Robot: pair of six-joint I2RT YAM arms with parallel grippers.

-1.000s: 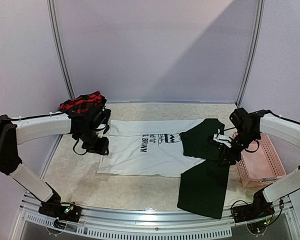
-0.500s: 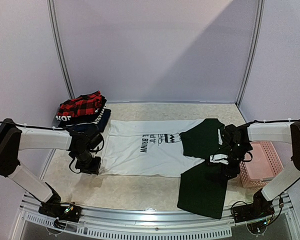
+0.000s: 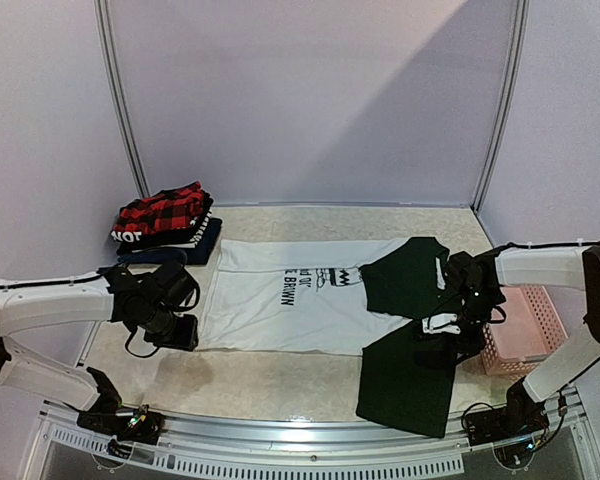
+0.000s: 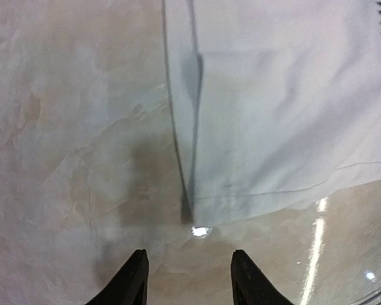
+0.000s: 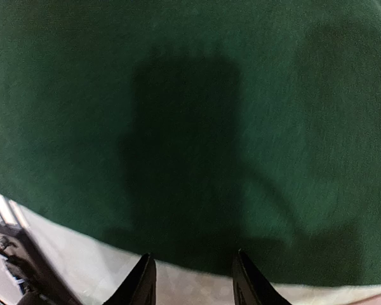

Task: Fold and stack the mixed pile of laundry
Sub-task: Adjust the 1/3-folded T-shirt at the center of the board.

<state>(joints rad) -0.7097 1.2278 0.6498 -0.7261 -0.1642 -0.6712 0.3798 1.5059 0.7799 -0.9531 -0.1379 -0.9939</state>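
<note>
At table centre: white printed tee (image 3: 290, 300), laid flat, print up, dark green sleeves (image 3: 410, 375) to the right, spread ready for folding. Left gripper (image 4: 187, 257): fingers apart, empty, poised just off the tee's near-left hem corner, likely to take it. Right gripper (image 5: 192, 260): fingers apart, empty, low over the nearer sleeve. Far left: plaid flannel shirt (image 3: 160, 210) atop folded dark clothes (image 3: 195, 243), apparently the finished stack.

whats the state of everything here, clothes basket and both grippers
white printed tee with dark green sleeves: spread flat, unfolded
red-and-black plaid flannel shirt: folded, topmost
navy folded garment: folded, under plaid shirt
pink slatted plastic basket: upright
left gripper: open, empty, beside tee's corner
right gripper: open, empty, over tee's sleeve
</note>
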